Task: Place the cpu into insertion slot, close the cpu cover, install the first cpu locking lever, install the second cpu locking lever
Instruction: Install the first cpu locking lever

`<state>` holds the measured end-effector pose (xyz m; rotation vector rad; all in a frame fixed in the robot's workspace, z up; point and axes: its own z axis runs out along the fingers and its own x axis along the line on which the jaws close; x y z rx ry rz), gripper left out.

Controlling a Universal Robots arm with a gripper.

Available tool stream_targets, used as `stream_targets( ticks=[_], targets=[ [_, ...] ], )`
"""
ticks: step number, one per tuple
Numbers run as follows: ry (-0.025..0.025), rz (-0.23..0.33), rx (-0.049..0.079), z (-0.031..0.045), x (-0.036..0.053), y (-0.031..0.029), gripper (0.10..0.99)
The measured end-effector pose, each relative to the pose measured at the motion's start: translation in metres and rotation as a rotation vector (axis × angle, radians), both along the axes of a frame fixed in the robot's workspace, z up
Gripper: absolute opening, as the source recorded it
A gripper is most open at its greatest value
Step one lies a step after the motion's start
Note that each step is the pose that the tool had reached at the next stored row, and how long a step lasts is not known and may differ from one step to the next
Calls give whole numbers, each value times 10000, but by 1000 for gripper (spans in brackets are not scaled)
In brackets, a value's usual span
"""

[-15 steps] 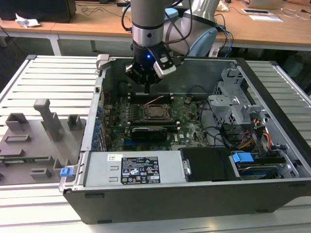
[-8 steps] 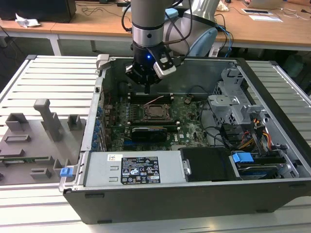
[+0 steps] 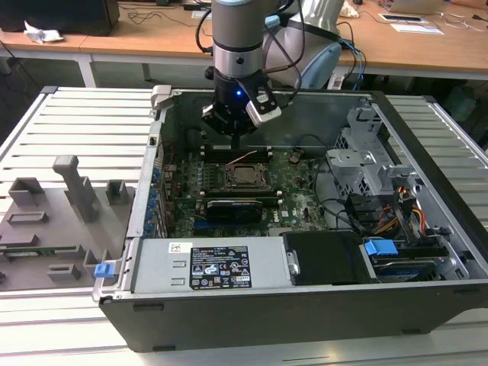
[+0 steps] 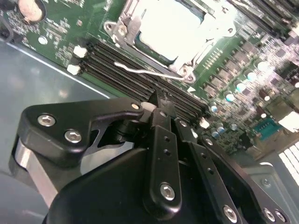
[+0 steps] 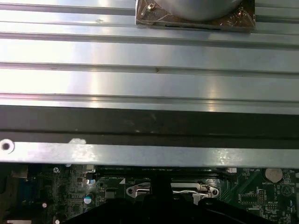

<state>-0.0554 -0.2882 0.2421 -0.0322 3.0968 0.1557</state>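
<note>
The two black fingers [image 4: 162, 135] of the gripper [image 3: 235, 141] stand pressed together with nothing between them, their tips over the long black memory slots [image 4: 135, 77] of the green board [image 3: 297, 191]. In the second wrist view the tips are very near a thin silvery lever [image 4: 154, 73] that lies slanted over these slots; whether they touch it, I cannot tell.

In the exterior view the gripper hangs at about 12 o'clock from the insertion slot [image 3: 245, 176], just beside it. The cpu [image 4: 170, 28] sits in the insertion slot, its bright metal top looking out through the square window of the cpu cover [image 4: 128, 23], which lies flat down around it. The lever comes from the corner of the cover nearest the fingers.

Further out, a long black card [image 3: 238, 207] lies on the board at 6 o'clock from the socket. All this is inside an open computer case [image 3: 252, 305]. At 9 o'clock from the case, on the slatted table [image 3: 84, 122], rests a grey fixture tray [image 3: 53, 221]. At 3 o'clock inside the case are a metal drive cage [image 3: 362, 164] and a bundle of cables [image 3: 396, 217].
</note>
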Motion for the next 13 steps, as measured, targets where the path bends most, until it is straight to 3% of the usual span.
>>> stream_targets(
  ticks=[3, 13],
  targets=[
    [1, 135, -60, -37, 78, 0, 106],
    [1, 188, -209, -91, 167, 0, 106]
  ],
)
